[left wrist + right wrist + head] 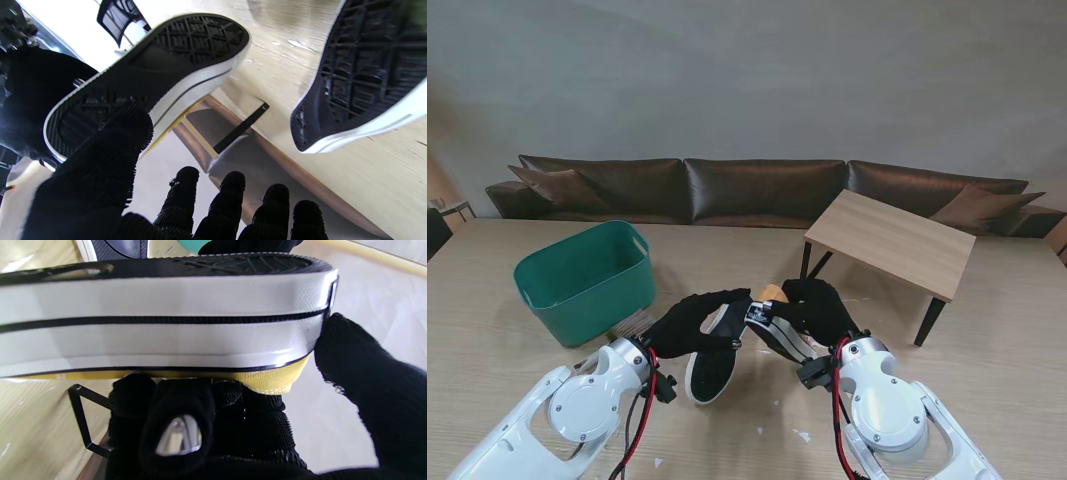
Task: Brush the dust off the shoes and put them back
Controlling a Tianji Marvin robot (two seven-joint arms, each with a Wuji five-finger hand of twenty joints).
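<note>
A green basket point(585, 280) is being seen at the far left of the worktop point(517, 370). A small wooden side table point(892, 240) is being shown at the far right, before a brown sofa point(757, 190).

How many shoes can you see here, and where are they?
2. One black-soled, white-edged canvas shoe is gripped by the right hand, sole turned up. The other black-soled shoe lies on the table near the left hand. More could be hidden in the green plastic basket.

Light wood table point(517, 380): green basket point(587, 275), one shoe point(712, 370), white specks point(802, 435).
</note>
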